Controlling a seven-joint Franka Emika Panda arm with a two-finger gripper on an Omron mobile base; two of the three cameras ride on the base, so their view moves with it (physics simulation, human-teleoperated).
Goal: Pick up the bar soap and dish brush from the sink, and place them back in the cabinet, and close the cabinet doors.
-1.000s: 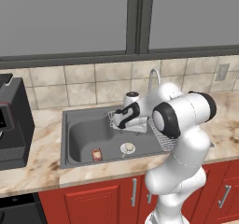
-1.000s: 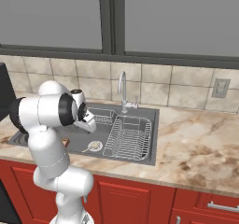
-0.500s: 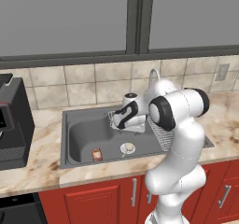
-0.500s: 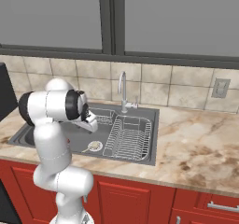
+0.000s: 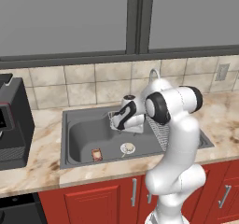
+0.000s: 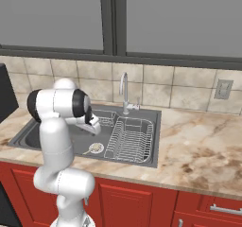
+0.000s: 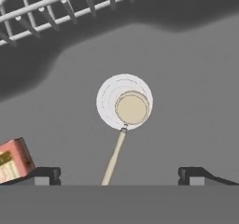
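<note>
Gripper (image 7: 119,175) hangs over the sink (image 5: 77,134) basin, fingers spread wide with nothing between them; in the hand view the two dark fingertips (image 7: 45,173) sit well apart at the bottom edge. Just beyond them on the dark grey sink floor lies the dish brush (image 7: 128,115): pale thin handle running up from between the tips, its round tan head resting over the white drain ring (image 7: 105,101). Bar soap (image 7: 13,161), an orange-brown block with a paler face, lies flat on the basin floor just beside the one fingertip, apart from the brush. From the left base view the soap (image 5: 96,154) sits near the front wall of the basin, the brush (image 5: 127,149) close by, and the gripper (image 5: 115,123) is above and behind both, not touching either. Farther on, the wire rack (image 6: 130,136) fills the other side of the sink, with the silver faucet (image 6: 124,92) at the back rim. Tiled backsplash (image 6: 156,86) beyond.
</note>
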